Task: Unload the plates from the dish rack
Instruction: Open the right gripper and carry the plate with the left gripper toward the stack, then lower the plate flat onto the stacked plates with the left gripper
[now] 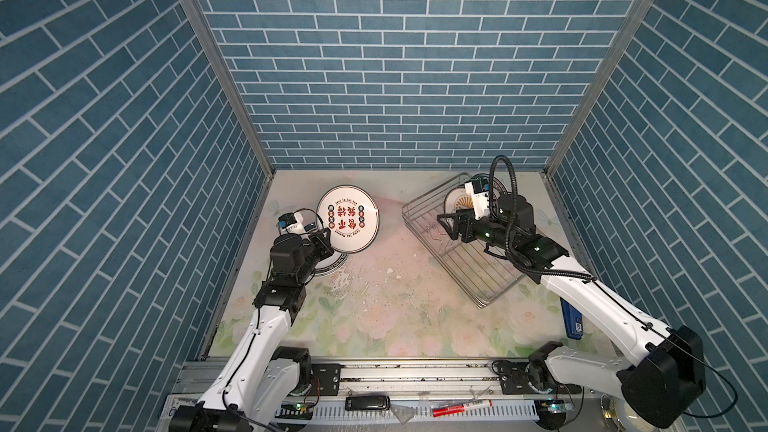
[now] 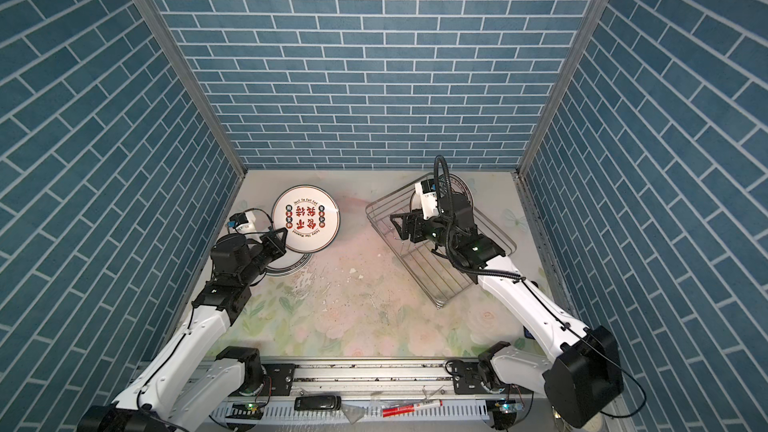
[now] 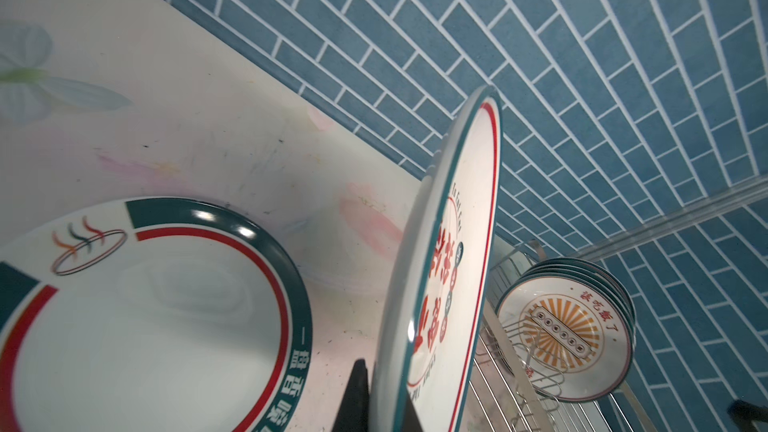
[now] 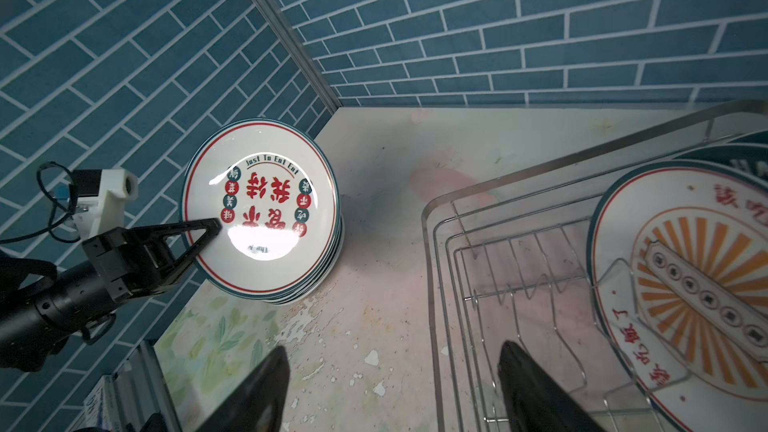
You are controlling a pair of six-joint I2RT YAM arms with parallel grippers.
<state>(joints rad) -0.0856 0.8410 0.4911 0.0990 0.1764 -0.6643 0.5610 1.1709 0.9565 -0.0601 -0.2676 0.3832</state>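
Observation:
A white plate with red characters (image 1: 348, 222) (image 2: 305, 218) (image 4: 266, 209) (image 3: 453, 263) hangs tilted with my left gripper (image 1: 324, 243) (image 2: 279, 241) (image 3: 384, 392) (image 4: 208, 230) shut on its rim. Below it, a stack of plates (image 1: 334, 270) (image 4: 316, 288) lies flat on the table, topped by a green-rimmed one (image 3: 145, 313). The silver wire dish rack (image 1: 469, 268) (image 2: 440, 280) (image 4: 519, 259) stands at the right. Several sunburst plates (image 1: 457, 201) (image 4: 685, 284) (image 3: 565, 326) stand at its far end. My right gripper (image 1: 444, 227) (image 2: 397, 226) (image 4: 392, 349) is open and holds nothing, well above the rack.
Blue tiled walls close in the left, back and right sides. A blue object (image 1: 572, 320) lies on the table by the right wall. On the front rail lie a black device (image 1: 368, 403) and a red marker (image 1: 461, 408).

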